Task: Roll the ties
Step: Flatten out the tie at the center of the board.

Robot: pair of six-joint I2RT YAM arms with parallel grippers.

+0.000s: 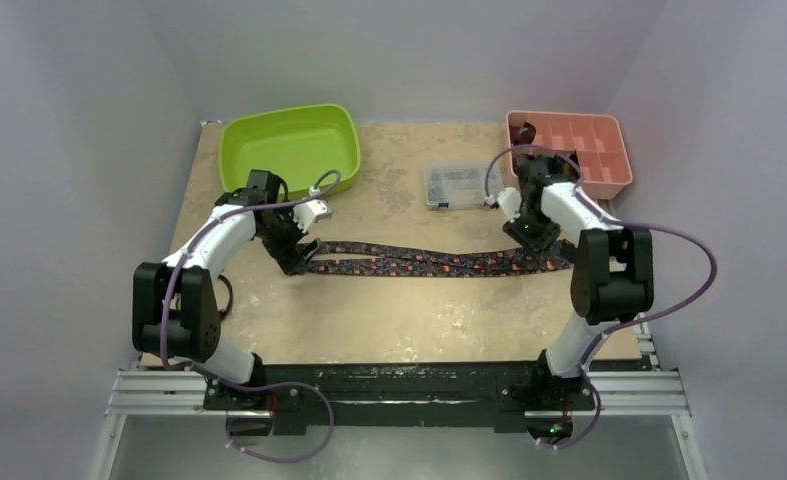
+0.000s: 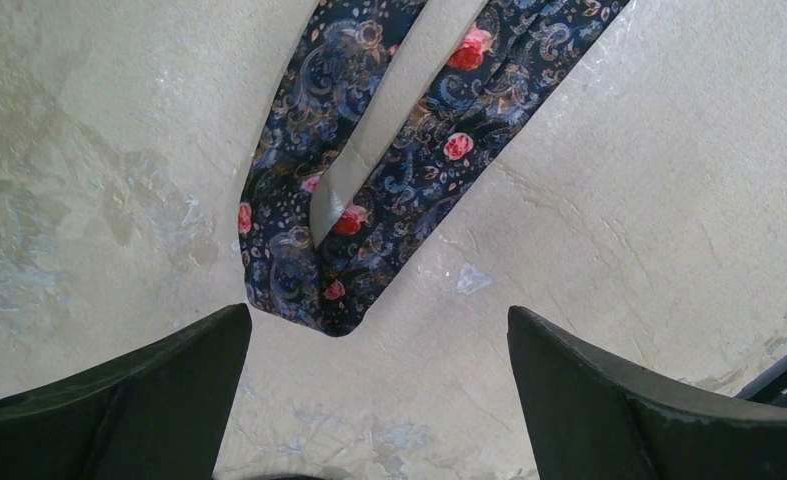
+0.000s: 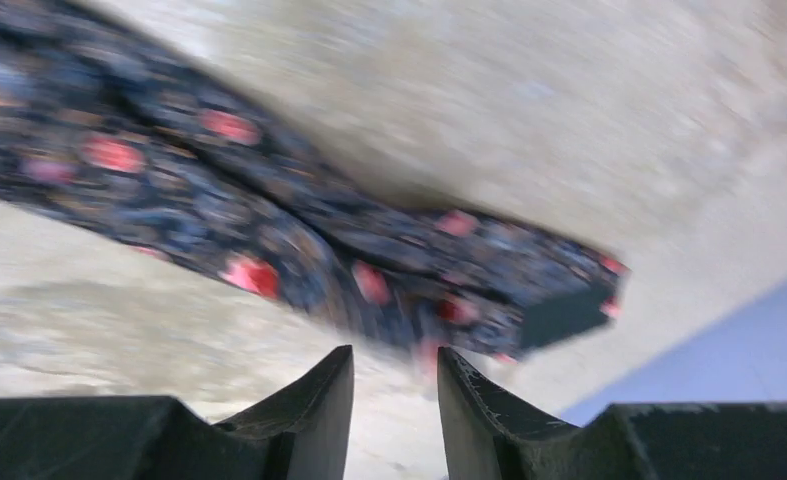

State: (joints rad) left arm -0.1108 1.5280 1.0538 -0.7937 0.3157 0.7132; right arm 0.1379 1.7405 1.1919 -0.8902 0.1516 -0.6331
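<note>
A long black tie [image 1: 429, 262] with red-pink flowers lies doubled along the middle of the table. My left gripper [image 1: 294, 262] hangs over its folded left end. In the left wrist view the fold of the tie [image 2: 369, 180] lies just beyond the wide-open left gripper [image 2: 379, 330], close to the left finger and not between the jaws. My right gripper [image 1: 541, 240] is over the tie's right ends. In the blurred right wrist view the tie [image 3: 269, 230] lies just past the right gripper [image 3: 394, 365]. Its jaws stand a narrow gap apart with only table showing between them.
A lime green tub [image 1: 291, 147] stands at the back left. At the back right is a pink compartment tray [image 1: 569, 150] with a small dark roll [image 1: 522, 130] in one corner cell. A clear plastic box [image 1: 454, 184] of small parts lies between them.
</note>
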